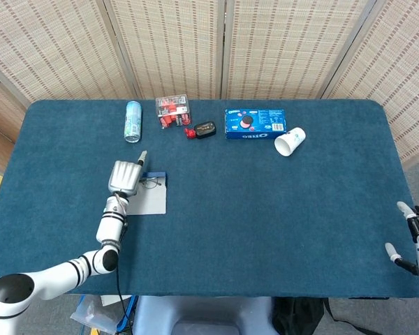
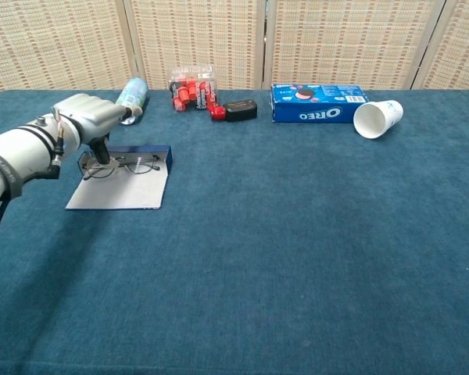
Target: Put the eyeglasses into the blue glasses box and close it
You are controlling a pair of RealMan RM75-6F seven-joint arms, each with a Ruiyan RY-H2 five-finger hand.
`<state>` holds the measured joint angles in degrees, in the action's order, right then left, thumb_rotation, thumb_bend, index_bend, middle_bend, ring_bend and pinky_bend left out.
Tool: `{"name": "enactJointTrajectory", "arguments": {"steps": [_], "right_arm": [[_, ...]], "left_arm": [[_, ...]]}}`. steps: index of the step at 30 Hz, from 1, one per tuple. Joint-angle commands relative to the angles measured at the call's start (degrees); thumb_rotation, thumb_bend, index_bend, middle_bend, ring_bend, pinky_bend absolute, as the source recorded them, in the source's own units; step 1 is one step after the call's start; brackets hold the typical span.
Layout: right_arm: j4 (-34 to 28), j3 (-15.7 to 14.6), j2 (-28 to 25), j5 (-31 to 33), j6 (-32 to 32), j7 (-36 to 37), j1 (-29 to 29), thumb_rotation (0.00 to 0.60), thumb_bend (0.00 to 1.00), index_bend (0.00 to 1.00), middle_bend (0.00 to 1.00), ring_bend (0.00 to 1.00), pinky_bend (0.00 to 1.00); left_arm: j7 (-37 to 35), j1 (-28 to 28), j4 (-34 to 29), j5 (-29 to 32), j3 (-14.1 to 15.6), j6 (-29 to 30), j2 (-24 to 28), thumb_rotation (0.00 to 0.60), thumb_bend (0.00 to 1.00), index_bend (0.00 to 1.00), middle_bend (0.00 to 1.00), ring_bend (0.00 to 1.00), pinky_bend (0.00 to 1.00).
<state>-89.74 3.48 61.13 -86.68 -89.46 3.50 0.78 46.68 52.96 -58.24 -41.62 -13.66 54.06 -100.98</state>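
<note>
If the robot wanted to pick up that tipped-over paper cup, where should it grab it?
Probably across the body of the paper cup, coming down from above. It lies on its side with its open mouth toward the camera, so the round wall is exposed and the rim would likely crush.

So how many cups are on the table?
1. A white paper cup lies on its side at the far right of the back row, beside the blue Oreo cookie box.

The left arm reaches up from the near left corner of the table, its left hand [image 1: 123, 176] palm down with one finger pointing forward, the rest curled. The right hand [image 1: 413, 241] hangs off the near right edge, fingers spread.
</note>
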Motion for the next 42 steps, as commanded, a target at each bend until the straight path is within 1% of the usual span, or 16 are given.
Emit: {"name": "enactJointTrajectory", "arguments": {"steps": [1,6,11,26,30,34,35,38,41,42], "right_arm": [[0.0,0.0,0.0,0.0,0.0,0.0,0.0,0.6,0.28,0.07,0.19,0.1,0.15],[-0.1,0.0,0.1,-0.2,-0.1,-0.1,-0.1,0.6,0.28,0.07,0.19,0.1,0.15],[-0.3,0.0,0.1,-0.4,-0.1,-0.3,-0.2,0.6,0.28,0.07,0.19,0.1,0.15],[-0.8,-0.2,-0.1,-0.4,-1.0,-0.6,0.5,0.6,0.28,0.07,0.19,0.1,0.15],[-0.8,-0.2,-0.2,-0.4,-1.0,-0.6,0.6,0.6,0.28,0.07,0.19,0.1,0.15],[-0.7,-0.1,-0.2,-0.6,-1.2,-0.4,0.6,0.6,0.28,0.07,0.19,0.1,0.15],[-0.6,-0.1,-0.2,-0.6,-1.2,-0.3,0.6,0.6,0.28,0.07,0.19,0.1,0.15],[-0.6,-0.1,-0.3,-0.7,-1.1,-0.4,0.5,0.6,0.28,0.07,0.19,0.1,0.15],[-0.5,-0.1,-0.3,-0.8,-1.1,-0.3,0.3,0.6,0.28,0.07,0.19,0.1,0.15],[-0.5,-0.1,-0.3,-0.9,-1.1,-0.2,0.3,0.6,0.28,0.07,0.19,0.1,0.15]], "left_arm": [[0.5,-1.7,-3.7,-0.4,1.2,1.1,2.5,0.6,0.25,0.0,1.0,1.0,1.0],[2.1,-2.4,-5.6,0.8,2.3,0.4,3.8,0.6,0.25,0.0,1.0,1.0,1.0],[3.0,-2.3,-5.3,1.9,2.7,-0.1,3.7,0.6,0.25,0.0,1.0,1.0,1.0],[2.4,-0.8,1.2,4.0,0.9,-1.7,1.2,0.6,0.25,0.0,1.0,1.0,1.0],[1.6,-1.0,0.6,3.1,0.7,-1.0,1.4,0.6,0.25,0.0,1.0,1.0,1.0],[0.8,-1.8,-2.5,2.1,0.9,0.1,3.0,0.6,0.25,0.0,0.99,0.99,1.0],[0.0,-2.3,-3.9,0.9,1.2,1.0,3.7,0.6,0.25,0.0,0.99,0.99,1.0],[-2.5,-3.9,-7.2,-2.4,1.9,3.7,5.3,0.6,0.25,0.0,0.93,0.92,1.0],[-6.0,-6.1,-11.5,-6.7,2.7,7.3,7.4,0.6,0.25,0.0,0.83,0.79,1.0],[-7.2,-6.8,-12.5,-8.1,3.0,8.3,7.9,0.6,0.25,0.0,0.78,0.74,0.97]]}}
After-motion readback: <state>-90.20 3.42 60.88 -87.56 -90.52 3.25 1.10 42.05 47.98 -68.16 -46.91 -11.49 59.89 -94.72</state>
